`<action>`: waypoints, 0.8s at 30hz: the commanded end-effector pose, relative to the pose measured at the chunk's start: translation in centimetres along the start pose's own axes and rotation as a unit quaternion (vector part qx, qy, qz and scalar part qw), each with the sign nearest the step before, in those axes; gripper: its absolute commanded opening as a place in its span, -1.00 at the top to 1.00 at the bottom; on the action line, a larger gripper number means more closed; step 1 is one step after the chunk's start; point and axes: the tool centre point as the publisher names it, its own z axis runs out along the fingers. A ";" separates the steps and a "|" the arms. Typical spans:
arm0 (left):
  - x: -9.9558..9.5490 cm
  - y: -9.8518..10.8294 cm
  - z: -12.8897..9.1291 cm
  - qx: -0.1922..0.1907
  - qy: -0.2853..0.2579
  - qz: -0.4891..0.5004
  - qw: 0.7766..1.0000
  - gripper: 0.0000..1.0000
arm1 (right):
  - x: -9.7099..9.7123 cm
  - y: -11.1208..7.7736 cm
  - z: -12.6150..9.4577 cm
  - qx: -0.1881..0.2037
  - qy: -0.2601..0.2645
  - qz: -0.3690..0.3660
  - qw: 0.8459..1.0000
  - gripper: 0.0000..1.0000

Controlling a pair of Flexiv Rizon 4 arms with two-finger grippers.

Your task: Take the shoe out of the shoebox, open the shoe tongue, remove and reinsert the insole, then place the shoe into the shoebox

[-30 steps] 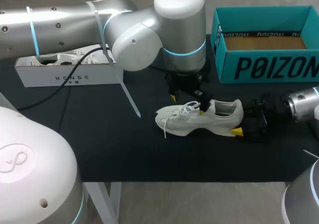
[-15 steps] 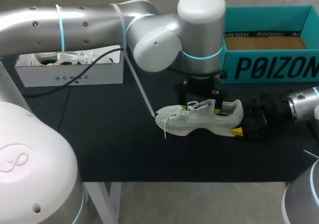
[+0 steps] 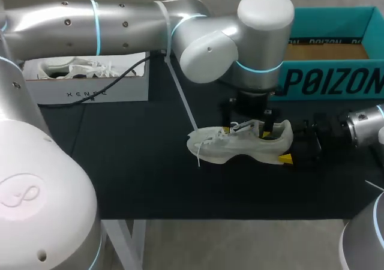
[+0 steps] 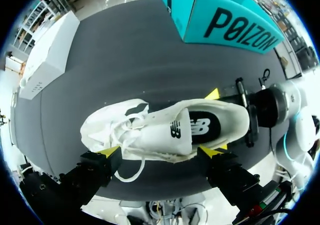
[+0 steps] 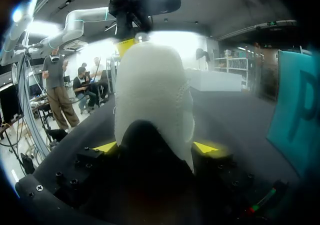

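white shoe (image 3: pixel 240 147) upright on black tabletop (image 3: pixel 120 162), teal shoebox (image 3: pixel 330 81) behind it, right end effector (image 5: pixel 155 147) clamped on its heel, left end effector (image 4: pixel 160 151) spread wide astride its tongue

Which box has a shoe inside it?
The white box, on the left: a white shoe with laces sits inside. The teal box shows only its bare brown floor.

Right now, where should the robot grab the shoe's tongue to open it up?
I'd pinch the tongue at its loose edge beside the heel opening, coming down from above with the left pincer. That edge lies free on top of the shoe, while the right pincer holds the heel.
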 end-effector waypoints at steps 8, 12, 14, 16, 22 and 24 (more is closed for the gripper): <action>1.1 -1.4 0.2 0.004 -0.073 -0.013 0.997 -1.00 | -0.1 -0.5 0.6 0.000 -0.001 0.000 1.000 1.00; 1.0 -1.9 0.2 0.002 -0.093 -0.019 0.995 -1.00 | -0.1 -0.5 0.6 0.000 -0.001 0.000 1.000 1.00; 0.9 -2.0 0.2 0.002 -0.099 -0.023 0.995 -1.00 | -0.1 -0.5 0.6 0.000 -0.001 0.000 1.000 1.00; 0.9 -2.1 0.3 -0.001 -0.104 -0.025 0.994 -1.00 | -0.1 -0.5 0.6 0.000 -0.001 0.000 1.000 1.00; 1.4 -1.8 0.9 -0.004 -0.122 -0.028 0.992 -1.00 | -0.1 -0.5 0.6 0.000 -0.001 0.000 1.000 1.00; 1.5 -1.7 1.1 -0.005 -0.125 -0.029 0.992 -1.00 | -0.1 -0.5 0.6 0.000 -0.001 0.000 1.000 1.00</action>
